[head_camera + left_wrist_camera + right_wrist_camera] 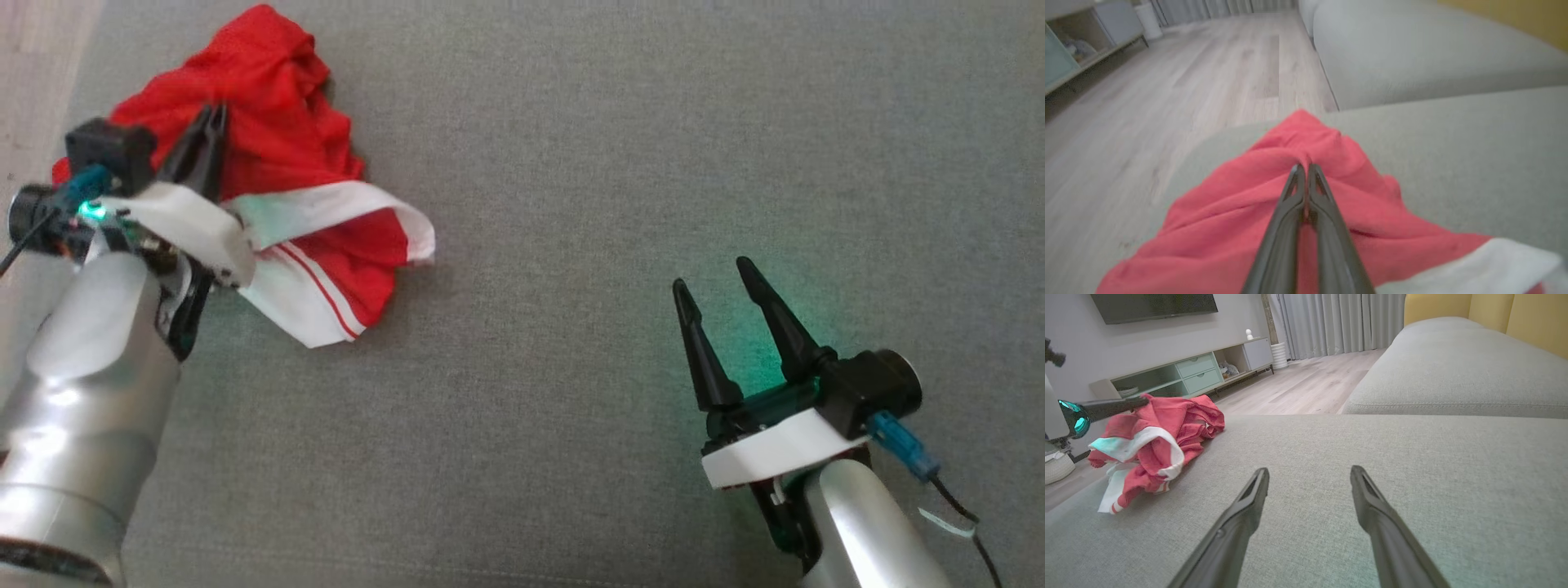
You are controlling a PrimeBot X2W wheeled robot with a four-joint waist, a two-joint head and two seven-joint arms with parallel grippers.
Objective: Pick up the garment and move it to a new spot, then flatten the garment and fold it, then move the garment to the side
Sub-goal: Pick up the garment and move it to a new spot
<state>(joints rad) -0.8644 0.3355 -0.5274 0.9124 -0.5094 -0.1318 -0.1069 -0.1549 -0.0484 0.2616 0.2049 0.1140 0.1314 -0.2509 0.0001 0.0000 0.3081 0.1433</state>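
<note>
The garment (277,122) is a crumpled red piece with white bands and thin red stripes, bunched at the upper left of the grey cushion (571,245). My left gripper (214,114) is over its left part, fingers pressed together and pinching a raised red fold. The left wrist view shows the same pinch: the shut left gripper (1303,166) has the red garment (1241,220) puckered at its tips. From the right wrist, the garment (1163,428) lies far left. My right gripper (710,273) hovers open at the lower right, well away, and the right gripper (1308,471) holds nothing.
The cushion's left edge (77,82) drops to a pale wood floor (1167,81) right beside the garment. Another sofa cushion (1453,367) lies beyond. A low cabinet (1188,371) and curtains (1339,322) stand across the room.
</note>
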